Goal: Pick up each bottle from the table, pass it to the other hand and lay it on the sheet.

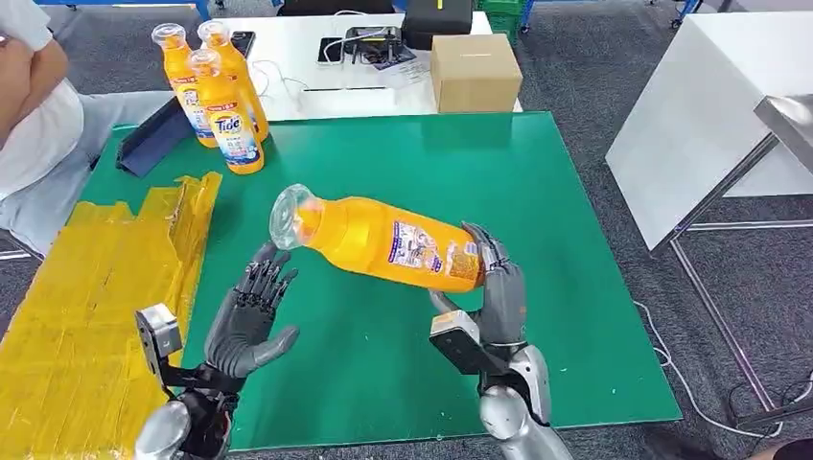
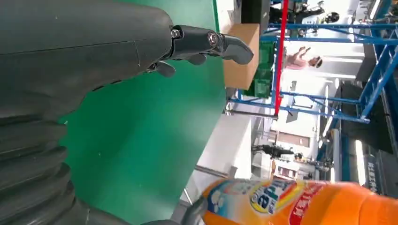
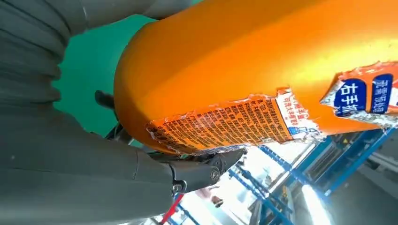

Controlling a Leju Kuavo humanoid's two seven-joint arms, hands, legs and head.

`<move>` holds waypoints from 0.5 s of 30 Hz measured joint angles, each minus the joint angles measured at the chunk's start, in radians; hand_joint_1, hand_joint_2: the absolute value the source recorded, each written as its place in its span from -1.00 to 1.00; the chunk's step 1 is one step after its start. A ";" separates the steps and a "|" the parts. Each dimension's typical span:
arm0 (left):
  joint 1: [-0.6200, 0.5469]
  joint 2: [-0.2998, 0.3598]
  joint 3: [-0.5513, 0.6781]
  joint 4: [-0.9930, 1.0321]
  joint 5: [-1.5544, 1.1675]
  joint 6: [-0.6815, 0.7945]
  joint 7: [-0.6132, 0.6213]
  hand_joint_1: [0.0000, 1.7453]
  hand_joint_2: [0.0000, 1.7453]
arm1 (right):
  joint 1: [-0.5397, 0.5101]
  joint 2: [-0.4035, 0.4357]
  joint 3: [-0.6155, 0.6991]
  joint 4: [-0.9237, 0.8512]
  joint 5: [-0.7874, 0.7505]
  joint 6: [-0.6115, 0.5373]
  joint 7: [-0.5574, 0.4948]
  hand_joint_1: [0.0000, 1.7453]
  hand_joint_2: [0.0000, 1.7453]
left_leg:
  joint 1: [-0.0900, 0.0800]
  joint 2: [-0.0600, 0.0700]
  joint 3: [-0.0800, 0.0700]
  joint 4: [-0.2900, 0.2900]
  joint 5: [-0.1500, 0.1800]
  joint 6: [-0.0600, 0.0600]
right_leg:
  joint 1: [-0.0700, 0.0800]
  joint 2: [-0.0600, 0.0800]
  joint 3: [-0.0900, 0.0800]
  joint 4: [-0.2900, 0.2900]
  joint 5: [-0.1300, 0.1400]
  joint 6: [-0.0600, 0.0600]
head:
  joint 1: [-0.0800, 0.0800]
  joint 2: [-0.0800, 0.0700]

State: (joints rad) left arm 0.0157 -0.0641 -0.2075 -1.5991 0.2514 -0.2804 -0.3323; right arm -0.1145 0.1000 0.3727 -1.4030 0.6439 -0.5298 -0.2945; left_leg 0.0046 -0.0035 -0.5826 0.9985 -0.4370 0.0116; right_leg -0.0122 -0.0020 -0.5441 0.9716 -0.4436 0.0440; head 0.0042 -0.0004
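The orange bottle (image 1: 383, 241) is held in the air above the middle of the green counter (image 1: 556, 182), lying nearly level with its clear cap end pointing toward 10 o'clock and its base toward 4 o'clock. The right hand (image 1: 494, 287) grips it at the base end, its fingers (image 1: 484, 244) wrapped round the labelled part; the right wrist view shows the torn printed label pressed close against that hand (image 3: 94, 178). The left hand (image 1: 251, 316) is held up at about 8 o'clock from the bottle, just below the cap end, with its fingers (image 1: 268, 278) spread and holding nothing; whether the fingertips touch the bottle cannot be told. In the left wrist view the bottle's labelled body (image 2: 300, 201) lies just beyond that released hand (image 2: 84, 51). At 9 o'clock on the counter, well apart from the bottle, lies the yellow sheet (image 1: 86, 307), crumpled and reaching the near left corner. At 11 o'clock three more orange bottles (image 1: 216, 91) stand upright close together at the far left corner. At 12 o'clock, just past the counter's far edge, a cardboard box (image 1: 475, 72) sits on a white surface. A person (image 1: 34, 105) in white sits at the far left.
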 measured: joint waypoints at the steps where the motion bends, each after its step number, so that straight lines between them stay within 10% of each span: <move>1: -0.003 0.000 -0.005 0.002 0.007 -0.002 0.001 -1.00 1.00 | -0.005 0.003 0.005 0.011 -0.002 0.004 0.000 1.00 1.00 | 0.000 0.000 0.000 0.000 0.000 0.000 | 0.000 0.000 0.000 0.000 0.000 0.000 | 0.000 0.000; 15: -0.055 0.002 -0.037 0.032 0.045 0.008 0.006 -1.00 1.00 | -0.099 0.066 0.091 0.237 -0.047 0.087 -0.003 1.00 1.00 | 0.000 0.000 0.000 0.000 0.000 0.000 | 0.000 0.000 0.000 0.000 0.000 0.000 | 0.000 0.000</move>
State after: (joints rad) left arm -0.0396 -0.0626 -0.2441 -1.5671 0.2960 -0.2728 -0.3262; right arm -0.2133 0.1659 0.4635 -1.1658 0.5966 -0.4425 -0.2979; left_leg 0.0047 -0.0035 -0.5828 0.9985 -0.4369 0.0115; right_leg -0.0122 -0.0021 -0.5442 0.9719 -0.4437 0.0440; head 0.0042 -0.0004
